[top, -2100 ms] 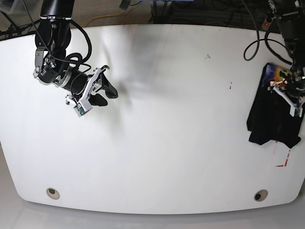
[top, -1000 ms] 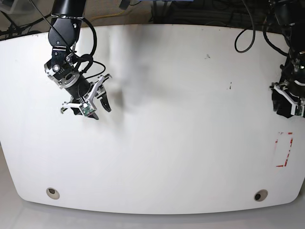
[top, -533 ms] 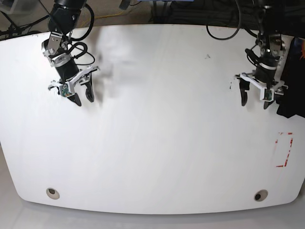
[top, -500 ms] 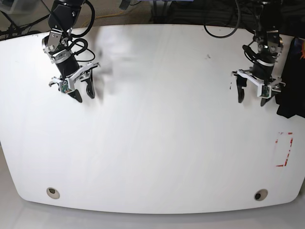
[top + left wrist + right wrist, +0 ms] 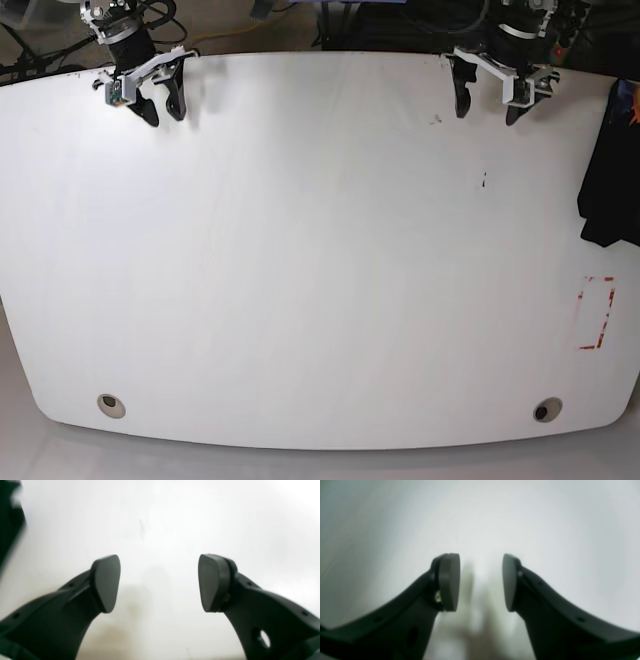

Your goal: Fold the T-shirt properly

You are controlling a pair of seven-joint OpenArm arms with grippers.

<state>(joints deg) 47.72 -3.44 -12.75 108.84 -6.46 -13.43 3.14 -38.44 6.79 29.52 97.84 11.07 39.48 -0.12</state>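
Note:
The black T-shirt (image 5: 608,190) lies bunched at the table's far right edge, partly cut off by the frame, with a bit of its coloured print showing at the top. My left gripper (image 5: 487,112) is open and empty at the back edge of the table, well left of the shirt. In the left wrist view the gripper (image 5: 159,582) is open over bare white table, with a blurred dark shape (image 5: 8,517) at top left. My right gripper (image 5: 163,114) is open and empty at the back left; it also shows in the right wrist view (image 5: 480,582).
The white table (image 5: 320,260) has a red dashed rectangle (image 5: 597,312) near its right edge below the shirt, two round holes (image 5: 111,404) (image 5: 546,410) near the front, and small dark marks (image 5: 484,181). Cables lie behind the back edge.
Both arms have pulled back from mid-table to the back edge, grippers open. The left gripper let go of the shirt, which now lies alone at the right edge.

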